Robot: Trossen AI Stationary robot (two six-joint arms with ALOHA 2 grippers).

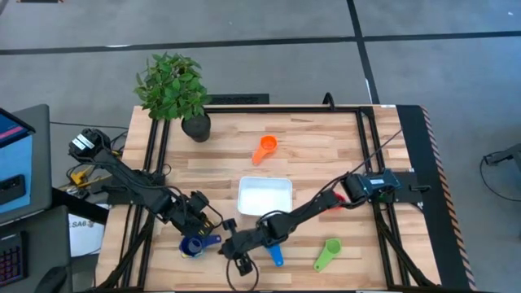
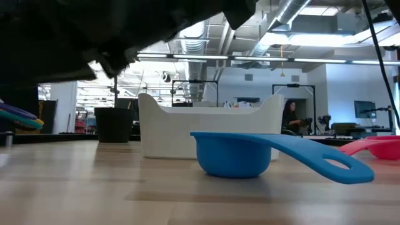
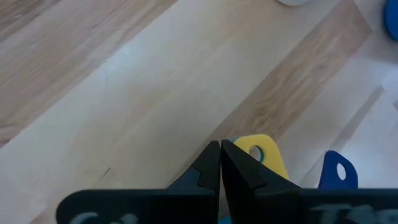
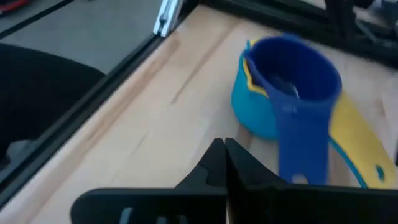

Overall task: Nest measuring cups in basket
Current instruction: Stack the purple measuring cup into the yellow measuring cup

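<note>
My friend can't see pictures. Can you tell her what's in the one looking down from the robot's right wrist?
A small stack of measuring cups sits on the wooden table: a dark blue cup on top, a yellow one and a light blue one under it, handles pointing toward the camera. The right gripper hangs shut just beside the stack, holding nothing.

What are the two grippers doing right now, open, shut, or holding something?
Left gripper: shut, holding nothing.
Right gripper: shut, holding nothing.
</note>
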